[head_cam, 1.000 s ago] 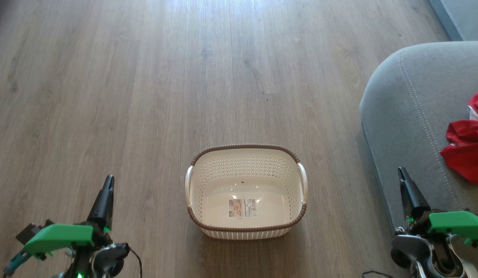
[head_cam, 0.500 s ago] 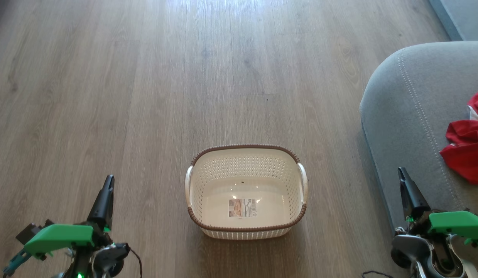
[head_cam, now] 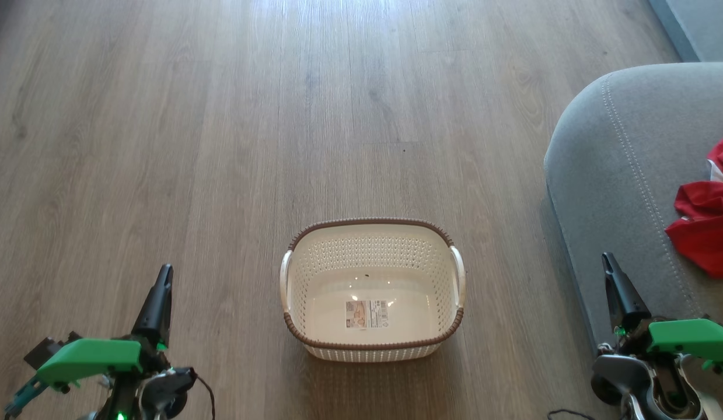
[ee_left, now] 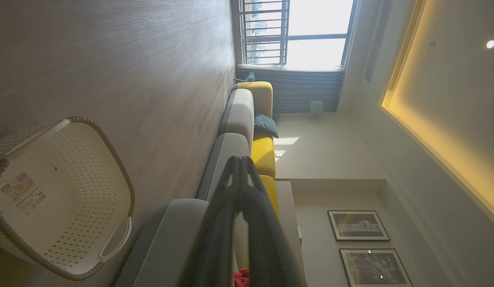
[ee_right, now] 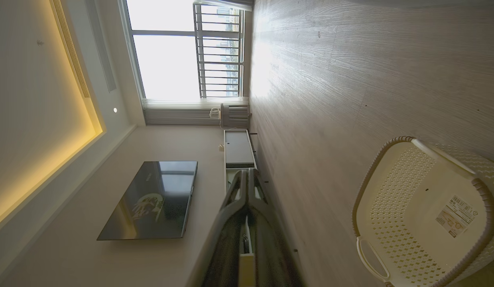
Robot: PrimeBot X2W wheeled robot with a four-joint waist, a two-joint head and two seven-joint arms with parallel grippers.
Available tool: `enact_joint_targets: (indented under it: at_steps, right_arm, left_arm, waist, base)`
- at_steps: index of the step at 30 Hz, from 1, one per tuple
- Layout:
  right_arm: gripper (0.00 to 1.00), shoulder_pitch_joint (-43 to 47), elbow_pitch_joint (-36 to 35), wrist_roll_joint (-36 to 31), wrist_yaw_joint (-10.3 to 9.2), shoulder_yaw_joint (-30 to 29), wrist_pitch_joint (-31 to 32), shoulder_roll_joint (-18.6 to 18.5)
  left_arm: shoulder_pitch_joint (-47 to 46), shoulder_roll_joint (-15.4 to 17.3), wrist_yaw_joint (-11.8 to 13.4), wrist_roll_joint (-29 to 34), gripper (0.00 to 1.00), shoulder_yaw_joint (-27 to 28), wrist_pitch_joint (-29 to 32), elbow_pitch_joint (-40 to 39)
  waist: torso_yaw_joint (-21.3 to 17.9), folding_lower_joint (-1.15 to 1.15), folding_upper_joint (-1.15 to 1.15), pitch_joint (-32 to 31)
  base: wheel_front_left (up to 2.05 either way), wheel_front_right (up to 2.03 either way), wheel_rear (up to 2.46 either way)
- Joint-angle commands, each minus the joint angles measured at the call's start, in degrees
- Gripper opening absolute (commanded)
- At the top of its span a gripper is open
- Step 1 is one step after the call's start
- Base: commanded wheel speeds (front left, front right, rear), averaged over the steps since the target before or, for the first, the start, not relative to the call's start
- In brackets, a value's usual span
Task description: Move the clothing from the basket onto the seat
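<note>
One soft bright red fabric garment (head_cam: 704,230) lies crumpled on the large light grey upholstered seat cushion (head_cam: 618,163), well right of the small cream perforated plastic basket (head_cam: 370,256). Grey wood-plank floor (head_cam: 221,146) surrounds that basket. Your left gripper (head_cam: 163,274) and right gripper (head_cam: 607,261) flank it, apart from it, both pinched closed, holding nothing.

Cream perforated laundry basket (head_cam: 370,221) on the wood-plank floor (head_cam: 221,116), its floor label (head_cam: 367,314) exposed. Red clothing (head_cam: 702,224) lies on the grey seat (head_cam: 612,175) at right, well apart from the basket. Left end effector (head_cam: 164,271) and right end effector (head_cam: 607,258) sit at the lower corners, fingers pressed together.
</note>
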Motion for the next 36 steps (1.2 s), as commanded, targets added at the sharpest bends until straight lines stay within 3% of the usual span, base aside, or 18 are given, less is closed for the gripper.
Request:
enact_joint_targets:
  at_steps: [1, 36]
  right_arm:
    - [0.0, -3.19, -2.23, 0.34, 0.0, 1.02, 0.33, -0.18]
    - [0.0, -3.19, -2.23, 0.35, 0.0, 1.02, 0.33, -0.18]
  left_arm:
    - [-2.69, 0.54, -0.54, -0.34, 0.0, 1.96, 0.43, -1.95]
    - [-2.69, 0.54, -0.54, -0.34, 0.0, 1.96, 0.43, -1.95]
  waist:
    - [0.0, 0.0, 0.0, 0.0]
    - [0.0, 0.0, 0.0, 0.0]
  base:
    - [0.0, 0.0, 0.0]
    - [0.0, 0.0, 0.0]
